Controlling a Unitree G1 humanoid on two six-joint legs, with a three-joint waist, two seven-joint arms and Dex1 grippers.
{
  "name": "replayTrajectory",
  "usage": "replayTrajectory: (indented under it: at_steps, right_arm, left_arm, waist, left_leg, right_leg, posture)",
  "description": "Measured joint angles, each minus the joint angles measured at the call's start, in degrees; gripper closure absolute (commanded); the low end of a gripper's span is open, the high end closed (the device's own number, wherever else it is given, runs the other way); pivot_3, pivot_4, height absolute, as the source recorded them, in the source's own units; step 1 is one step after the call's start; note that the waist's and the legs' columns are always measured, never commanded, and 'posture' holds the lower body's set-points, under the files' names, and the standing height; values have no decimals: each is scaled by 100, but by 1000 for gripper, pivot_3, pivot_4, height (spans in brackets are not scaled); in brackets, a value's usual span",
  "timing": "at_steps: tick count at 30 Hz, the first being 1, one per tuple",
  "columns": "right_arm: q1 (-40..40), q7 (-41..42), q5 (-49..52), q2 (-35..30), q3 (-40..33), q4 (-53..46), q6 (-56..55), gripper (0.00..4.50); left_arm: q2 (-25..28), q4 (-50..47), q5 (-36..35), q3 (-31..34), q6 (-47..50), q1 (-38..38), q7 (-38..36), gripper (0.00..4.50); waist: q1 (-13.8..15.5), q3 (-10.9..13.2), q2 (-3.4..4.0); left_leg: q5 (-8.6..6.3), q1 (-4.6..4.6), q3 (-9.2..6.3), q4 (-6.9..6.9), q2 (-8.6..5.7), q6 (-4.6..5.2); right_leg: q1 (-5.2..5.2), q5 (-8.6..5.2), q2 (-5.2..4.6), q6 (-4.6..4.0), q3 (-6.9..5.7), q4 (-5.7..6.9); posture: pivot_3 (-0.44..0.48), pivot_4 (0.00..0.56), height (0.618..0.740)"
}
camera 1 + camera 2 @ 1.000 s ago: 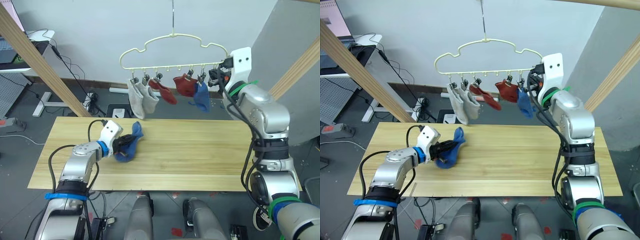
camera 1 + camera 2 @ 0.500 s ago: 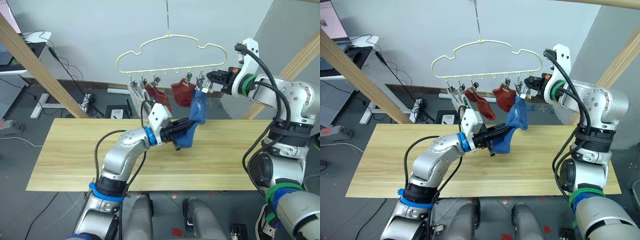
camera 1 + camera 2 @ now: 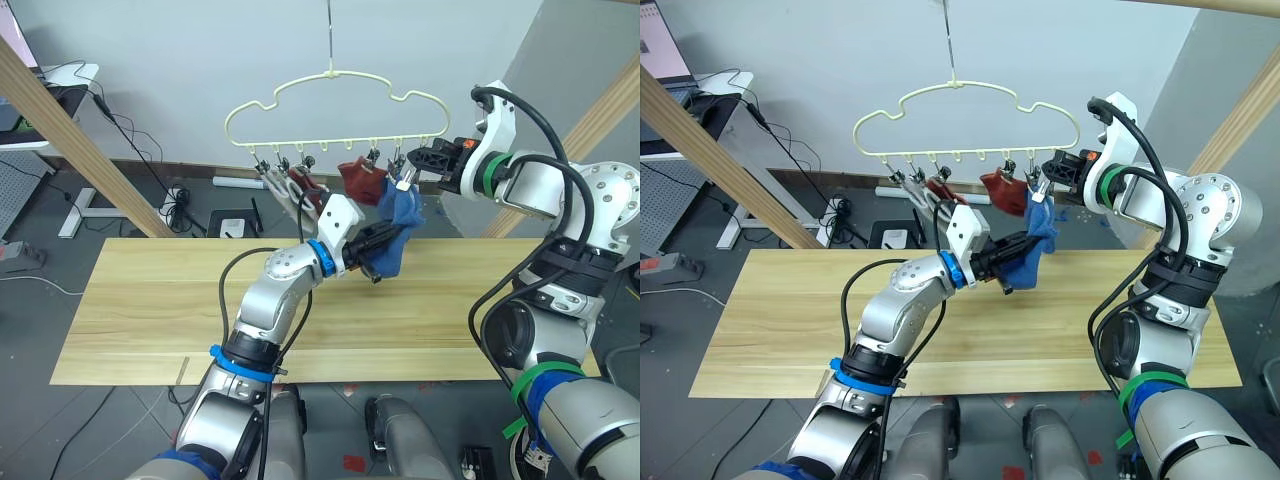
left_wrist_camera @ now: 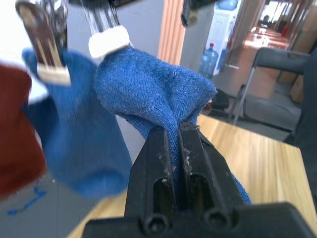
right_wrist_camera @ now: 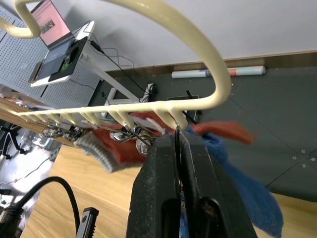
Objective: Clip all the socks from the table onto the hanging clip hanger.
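Observation:
The pale-yellow clip hanger (image 3: 300, 92) hangs over the table's (image 3: 150, 300) far edge. Two rust-red socks (image 3: 358, 180) and two grey socks (image 5: 96, 148) dangle from its clips, and one blue sock (image 4: 64, 144) hangs from a clip near the right end. My left gripper (image 3: 385, 238) is shut on the other blue sock (image 4: 153, 84), holding it up so its top touches a white-tipped clip (image 4: 109, 40). My right gripper (image 3: 420, 160) is at the hanger's right end, shut on the end clip's wire (image 5: 177, 131) just under the hanger's bar.
Thick wooden rails of the frame slant down at the left (image 3: 60, 130) and at the right (image 3: 600, 120). A desk with a laptop (image 3: 40, 85) stands at the back left, with cables on the floor behind the table.
My left gripper has lifted the blue sock higher and to the right, up to the end clip. My right gripper has stayed at the hanger's right end.

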Motion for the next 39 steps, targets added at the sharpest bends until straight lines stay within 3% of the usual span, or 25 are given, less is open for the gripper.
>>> replayTrajectory:
  at_steps: [10,13,17,23,31,36,39]
  right_arm:
    - [0,-40,-2,113,-59,-53,61,4500]
    - [1,-35,2,135,-67,-80,80,3674]
    - [7,-14,4,133,-56,-104,94,2183]
    - [217,176,4,-195,170,-250,-147,49]
    - [1559,955,26,-1213,898,-1190,-1271,0]
    - [2718,1316,-135,-1624,1446,-1596,-2196,0]
    - [3600,1562,-385,-1904,1828,-1822,-2956,0]
  left_arm:
    - [-50,293,47,126,-286,-261,129,4471]
    - [-79,297,44,123,-295,-278,125,4500]
    - [-101,282,39,113,-297,-277,95,4500]
    - [-107,257,60,54,-295,-277,14,2743]
    - [167,385,378,-125,-289,-252,-56,194]
    - [549,286,434,-106,-229,89,-147,31]
    - [1133,-205,374,81,18,708,-216,31]
  waist:
    - [-16,0,0]
    - [-17,0,0]
    - [-18,0,0]
    - [-14,0,0]
    - [-38,0,0]
    - [-63,0,0]
    - [-79,0,0]
  left_leg:
    - [0,-1,0,2,0,0]
    - [0,-1,0,0,1,0]
    - [0,0,0,1,1,0]
    - [0,-2,0,4,-1,0]
    - [0,0,0,4,0,0]
    - [1,5,3,8,2,0]
    - [1,14,3,3,8,-1]
  right_leg:
    - [0,0,0,0,-1,2]
    - [0,0,0,0,-1,2]
    - [0,0,1,0,0,3]
    - [0,0,0,0,0,3]
    - [0,0,4,1,2,3]
    - [0,-1,5,1,6,12]
    - [4,-1,9,2,9,11]
  posture:
    - [-31,283,740]
    - [-31,283,740]
    - [-31,283,740]
    - [-31,281,740]
    - [-41,282,740]
    - [-35,282,740]
    - [-27,281,740]
